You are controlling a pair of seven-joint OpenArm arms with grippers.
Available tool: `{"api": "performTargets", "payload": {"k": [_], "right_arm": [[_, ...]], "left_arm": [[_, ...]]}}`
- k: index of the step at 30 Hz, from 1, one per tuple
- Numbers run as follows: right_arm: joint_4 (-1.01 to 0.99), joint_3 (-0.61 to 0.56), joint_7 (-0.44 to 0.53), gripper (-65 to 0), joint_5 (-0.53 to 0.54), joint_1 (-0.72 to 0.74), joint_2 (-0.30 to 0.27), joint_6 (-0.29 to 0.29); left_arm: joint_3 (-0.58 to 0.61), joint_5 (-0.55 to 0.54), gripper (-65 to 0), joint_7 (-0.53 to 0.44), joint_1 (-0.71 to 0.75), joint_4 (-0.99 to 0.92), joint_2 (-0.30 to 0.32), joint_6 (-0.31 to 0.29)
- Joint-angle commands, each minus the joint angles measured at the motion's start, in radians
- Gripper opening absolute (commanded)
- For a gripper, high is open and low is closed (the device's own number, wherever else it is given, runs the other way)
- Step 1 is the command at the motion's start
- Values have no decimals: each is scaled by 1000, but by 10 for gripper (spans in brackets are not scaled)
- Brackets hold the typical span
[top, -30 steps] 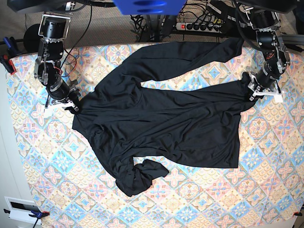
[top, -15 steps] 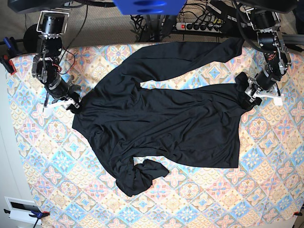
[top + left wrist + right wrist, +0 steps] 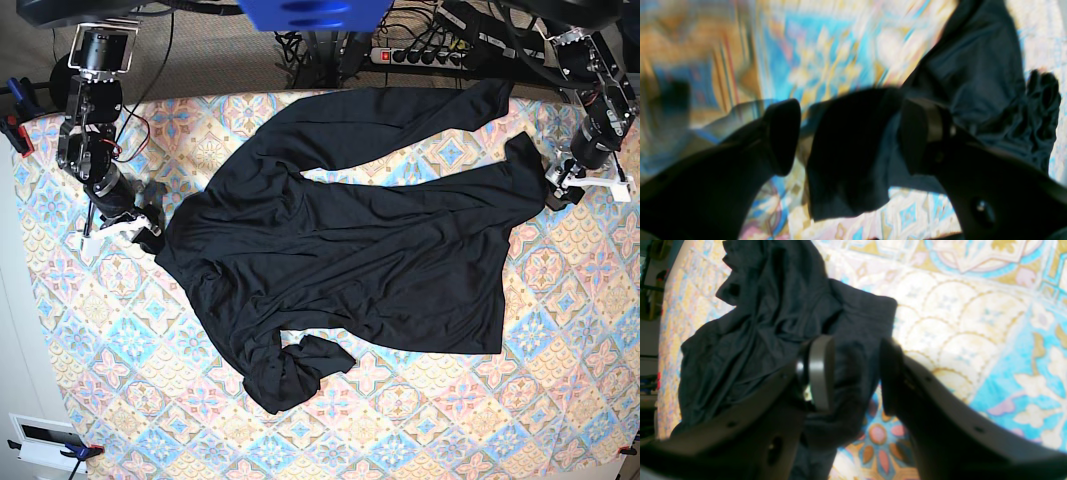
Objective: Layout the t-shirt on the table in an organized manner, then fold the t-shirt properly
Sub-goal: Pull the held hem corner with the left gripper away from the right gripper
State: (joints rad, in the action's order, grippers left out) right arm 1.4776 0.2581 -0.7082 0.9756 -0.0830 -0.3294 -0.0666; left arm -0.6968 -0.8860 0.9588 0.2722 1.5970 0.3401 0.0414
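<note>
The black t-shirt (image 3: 340,250) lies spread across the patterned table (image 3: 450,420), one sleeve stretched to the back right and a bunched part near the front. My left gripper (image 3: 558,192) stands just off the shirt's right edge. In the left wrist view, the left gripper (image 3: 853,133) is open, with a loose flap of the t-shirt (image 3: 973,66) lying between its wide-apart fingers. My right gripper (image 3: 148,228) is at the shirt's left edge. In the right wrist view the right gripper (image 3: 857,373) is open over a fold of the t-shirt (image 3: 766,306).
A power strip with cables (image 3: 420,55) runs behind the table's back edge. A white box (image 3: 45,440) sits at the front left corner, and a clamp (image 3: 20,100) at the left edge. A blue mount (image 3: 315,12) hangs at top centre.
Both grippers have opened and let go of the shirt's edges. Each arm has drawn outward, away from the shirt. The shirt's right corner has settled a little further back.
</note>
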Motion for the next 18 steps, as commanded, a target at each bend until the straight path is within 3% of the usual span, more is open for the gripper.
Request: {"api": "performTargets", "payload": {"k": [1, 12, 18], "right_arm": [[19, 7, 17, -432, 13, 18, -15, -9], [24, 7, 20, -430, 12, 19, -17, -9], [104, -1, 23, -429, 12, 21, -53, -9]], "left_arm": [[-7, -9, -193, -7, 2, 32, 15, -5], [-7, -29, -192, -10, -1, 68, 14, -5], [-17, -233, -195, -18, -41, 104, 11, -5]]}}
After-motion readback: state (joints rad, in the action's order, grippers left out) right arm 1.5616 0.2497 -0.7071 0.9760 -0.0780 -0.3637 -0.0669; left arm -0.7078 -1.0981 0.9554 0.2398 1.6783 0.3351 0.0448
